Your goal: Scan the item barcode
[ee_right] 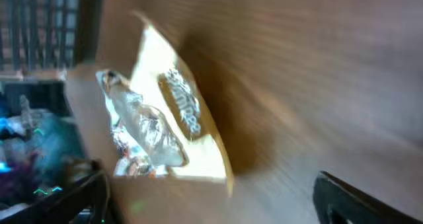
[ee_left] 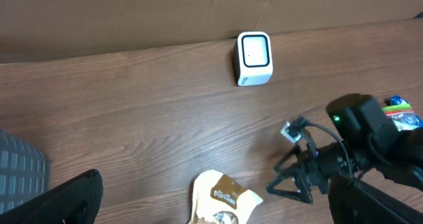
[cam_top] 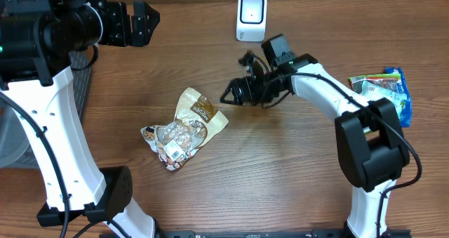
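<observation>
A cream and brown snack bag (cam_top: 184, 129) lies flat near the table's middle, its clear window facing up. A white barcode scanner (cam_top: 251, 17) stands at the far edge. My right gripper (cam_top: 231, 94) hovers just right of the bag, pointing left at it, jaws open and empty. In the blurred right wrist view the bag (ee_right: 165, 125) lies ahead, between the spread fingertips (ee_right: 357, 197). My left gripper (cam_top: 144, 24) hangs open at the far left, holding nothing. The left wrist view shows the scanner (ee_left: 254, 57), the bag's top (ee_left: 221, 197) and the right gripper (ee_left: 294, 178).
A pile of colourful packets (cam_top: 384, 87) lies at the right edge behind the right arm. A grey ribbed bin (ee_left: 20, 164) and a dark crate (cam_top: 81, 76) sit past the table's left side. The right arm's base (cam_top: 319, 232) stands front right.
</observation>
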Motion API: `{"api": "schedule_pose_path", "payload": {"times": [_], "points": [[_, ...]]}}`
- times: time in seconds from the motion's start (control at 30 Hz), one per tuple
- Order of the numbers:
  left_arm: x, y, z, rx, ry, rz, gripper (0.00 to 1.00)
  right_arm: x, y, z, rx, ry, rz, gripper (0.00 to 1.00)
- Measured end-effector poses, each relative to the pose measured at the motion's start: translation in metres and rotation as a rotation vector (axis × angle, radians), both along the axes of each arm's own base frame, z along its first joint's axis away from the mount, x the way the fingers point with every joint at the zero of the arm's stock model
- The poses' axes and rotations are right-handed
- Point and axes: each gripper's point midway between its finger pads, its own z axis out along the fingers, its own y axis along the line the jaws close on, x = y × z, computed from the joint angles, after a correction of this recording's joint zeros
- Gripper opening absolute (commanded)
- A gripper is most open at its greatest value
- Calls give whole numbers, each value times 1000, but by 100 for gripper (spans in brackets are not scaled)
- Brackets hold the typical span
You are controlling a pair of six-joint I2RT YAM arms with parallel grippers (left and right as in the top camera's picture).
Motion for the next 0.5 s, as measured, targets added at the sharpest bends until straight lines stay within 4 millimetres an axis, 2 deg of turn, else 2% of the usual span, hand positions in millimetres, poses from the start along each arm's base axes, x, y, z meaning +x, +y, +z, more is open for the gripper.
{"api": "schedule_pose_path", "payload": {"times": [0.07, 0.17, 0.33, 0.4, 0.5], "points": [[0, 0, 0, 0, 0, 0, 100, 15, 13, 8, 25, -157, 45, 100], [0, 0, 0, 0, 1, 0, 100, 15, 28, 11, 34, -235, 85, 100], [0, 0, 0, 0, 0, 0, 100, -20, 64, -1, -28, -221, 148, 100], [0, 0, 0, 0, 0, 0, 100, -34, 79, -12, -70, -191, 142, 89], [0, 0, 0, 0, 0, 0, 100, -42, 87, -19, -114, -155, 101, 63]]}}
